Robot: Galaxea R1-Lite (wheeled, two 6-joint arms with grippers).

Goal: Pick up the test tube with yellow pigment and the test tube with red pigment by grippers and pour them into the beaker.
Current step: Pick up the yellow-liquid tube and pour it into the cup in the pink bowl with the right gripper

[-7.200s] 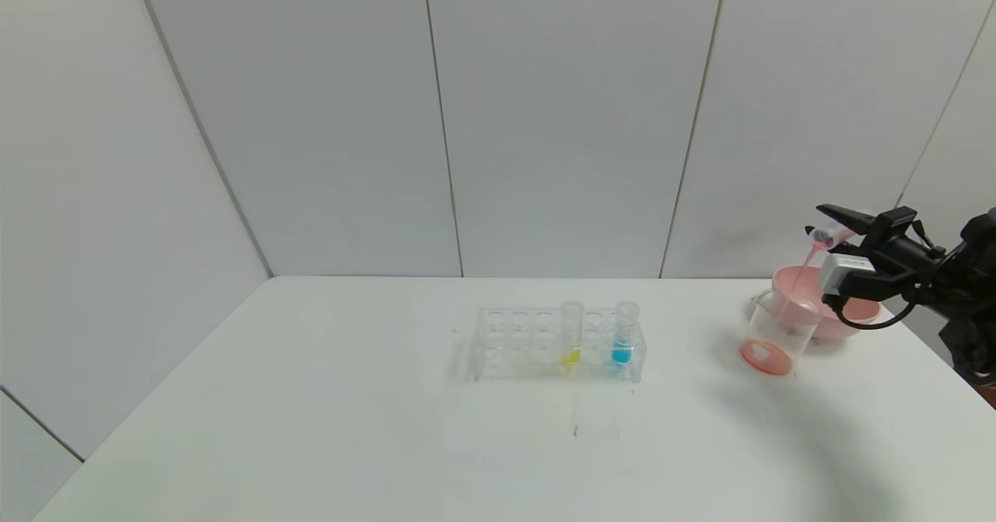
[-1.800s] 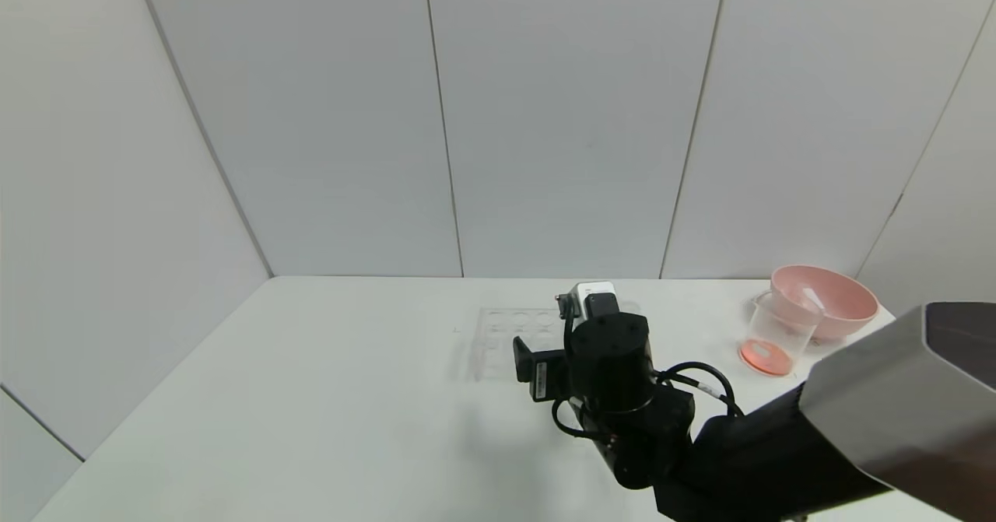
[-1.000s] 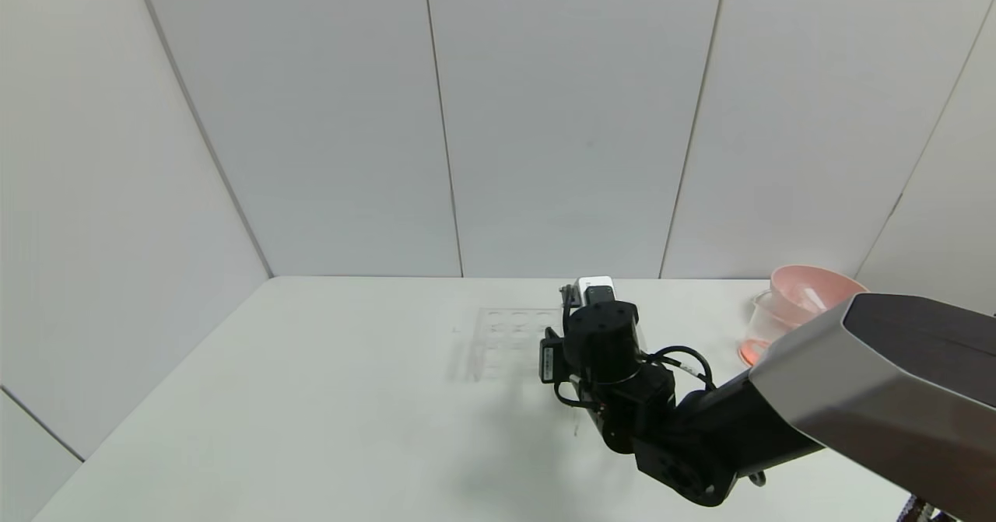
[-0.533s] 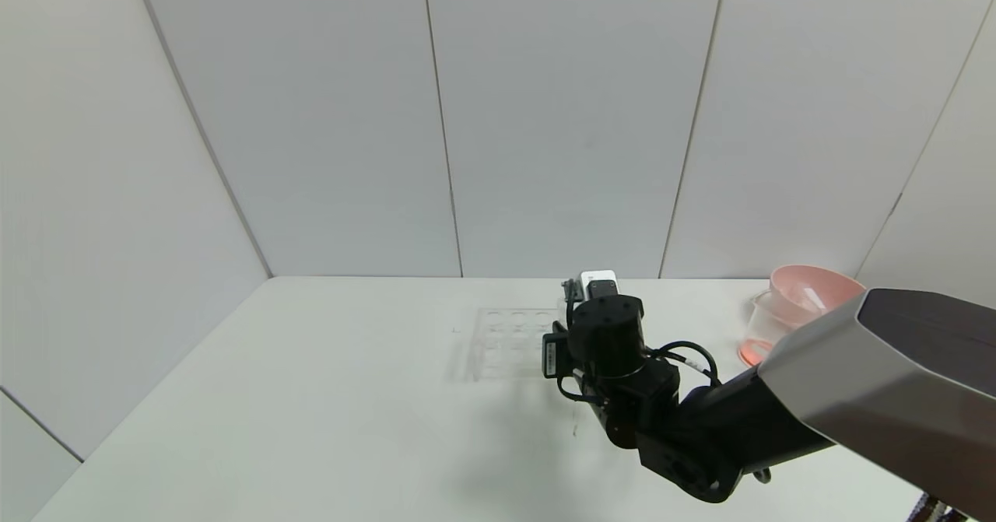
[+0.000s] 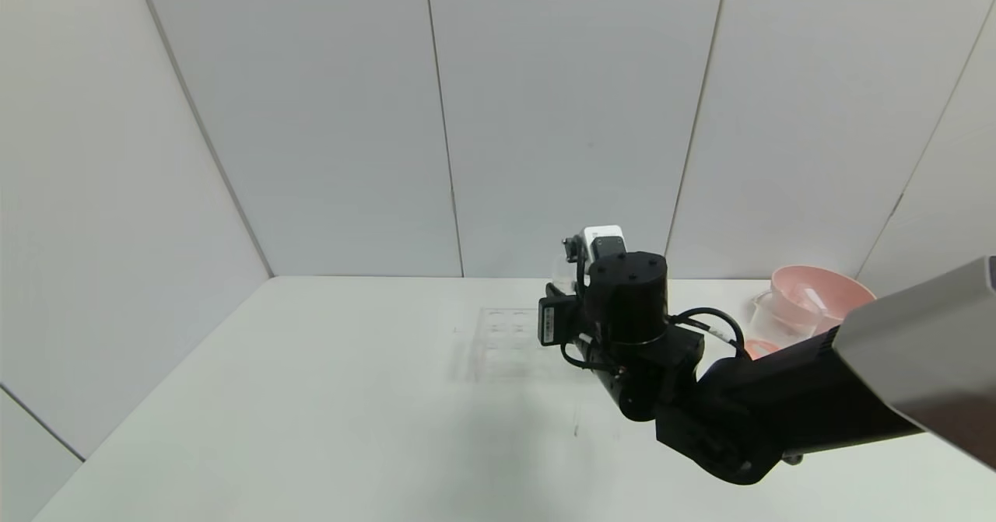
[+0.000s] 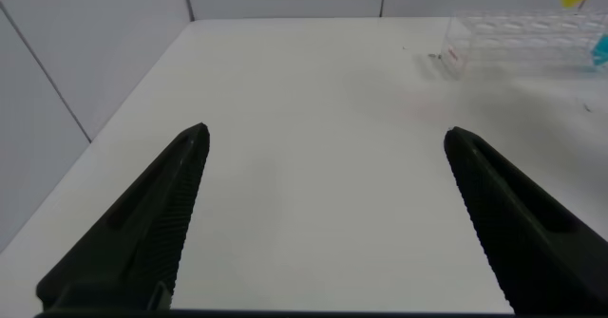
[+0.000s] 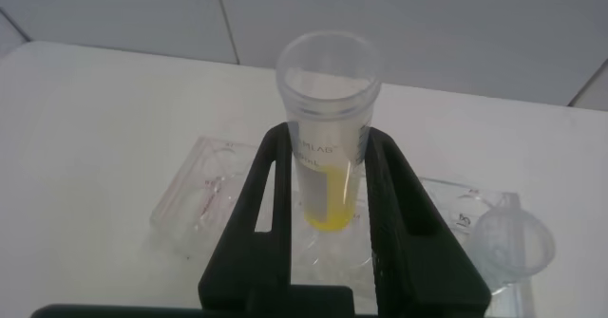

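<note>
My right gripper is shut on the test tube with yellow pigment and holds it upright just above the clear rack. In the head view the right wrist hides the fingers, and only the tube's rim shows over the rack. The beaker, with orange-red liquid at its bottom, stands at the far right, partly behind the arm. A clear tube lies in the pink bowl; I see no red liquid in it. My left gripper is open and empty over bare table, out of the head view.
The pink bowl stands right behind the beaker. A tube with blue liquid stands in the rack; its mouth shows in the right wrist view. The right forearm spans the table's right side.
The right gripper has risen from the rack with the yellow tube in it. Earlier it poured the red tube into the beaker and came over to the rack.
</note>
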